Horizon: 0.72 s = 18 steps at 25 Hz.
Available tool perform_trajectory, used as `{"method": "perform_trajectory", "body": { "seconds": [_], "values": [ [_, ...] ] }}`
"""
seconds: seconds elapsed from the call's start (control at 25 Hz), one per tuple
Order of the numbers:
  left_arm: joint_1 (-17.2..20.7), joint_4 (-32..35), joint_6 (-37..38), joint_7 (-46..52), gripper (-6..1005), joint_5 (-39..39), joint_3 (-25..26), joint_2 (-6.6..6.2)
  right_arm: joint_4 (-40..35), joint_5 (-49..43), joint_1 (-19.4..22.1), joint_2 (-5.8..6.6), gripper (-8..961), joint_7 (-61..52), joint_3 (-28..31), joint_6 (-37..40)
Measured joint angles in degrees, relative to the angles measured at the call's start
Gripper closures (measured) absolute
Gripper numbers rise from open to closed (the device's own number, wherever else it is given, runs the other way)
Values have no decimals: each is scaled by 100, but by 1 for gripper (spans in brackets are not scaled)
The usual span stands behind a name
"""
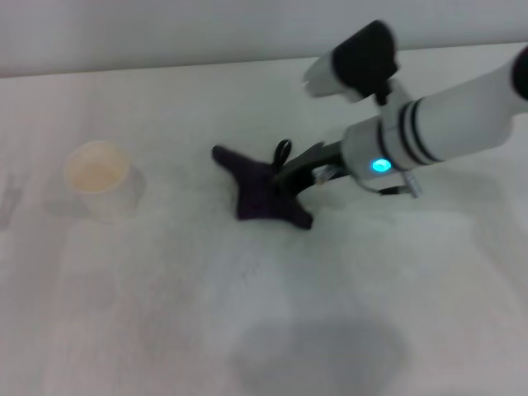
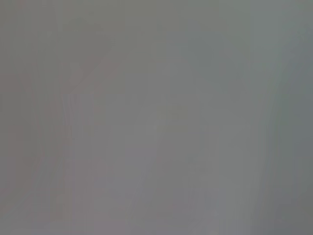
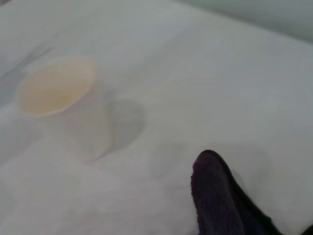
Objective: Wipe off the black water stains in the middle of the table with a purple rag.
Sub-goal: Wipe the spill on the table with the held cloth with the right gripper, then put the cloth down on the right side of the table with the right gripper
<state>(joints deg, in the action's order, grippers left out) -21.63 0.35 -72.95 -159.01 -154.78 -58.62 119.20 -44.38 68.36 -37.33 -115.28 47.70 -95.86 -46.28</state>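
Note:
The purple rag (image 1: 256,191) lies bunched in the middle of the table (image 1: 165,313), its corners spread out and its small black loop (image 1: 282,151) sticking up. My right gripper (image 1: 289,180) reaches in from the right and is shut on the rag's right side, moving it over the tabletop. A corner of the rag shows in the right wrist view (image 3: 217,200). The black water stains do not show in any view; they may be hidden under the rag. My left gripper is out of view; the left wrist view shows only blank grey.
A pale paper cup (image 1: 99,177) stands upright on the table to the left of the rag, well apart from it; it also shows in the right wrist view (image 3: 63,105). The table's far edge (image 1: 165,70) meets a wall.

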Motion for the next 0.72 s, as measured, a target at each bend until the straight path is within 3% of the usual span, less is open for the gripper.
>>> {"method": "perform_trajectory", "body": {
  "seconds": [0.04,0.4,0.6,0.72],
  "values": [
    [1,0,0,0,108,0,0,-1,0,0,0,0,839,0,0,0],
    [2,0,0,2,108,0,0,-3,-99,-87,537,51,834,1049,2069,-1149],
    [-6,2,0,-1,108,0,0,-3,-99,-242,713,94,831,1158,2312,-1375],
    [-26,5,4,-2,108,0,0,-3,-55,-552,735,54,830,1113,2323,-1375]
  ]
}}
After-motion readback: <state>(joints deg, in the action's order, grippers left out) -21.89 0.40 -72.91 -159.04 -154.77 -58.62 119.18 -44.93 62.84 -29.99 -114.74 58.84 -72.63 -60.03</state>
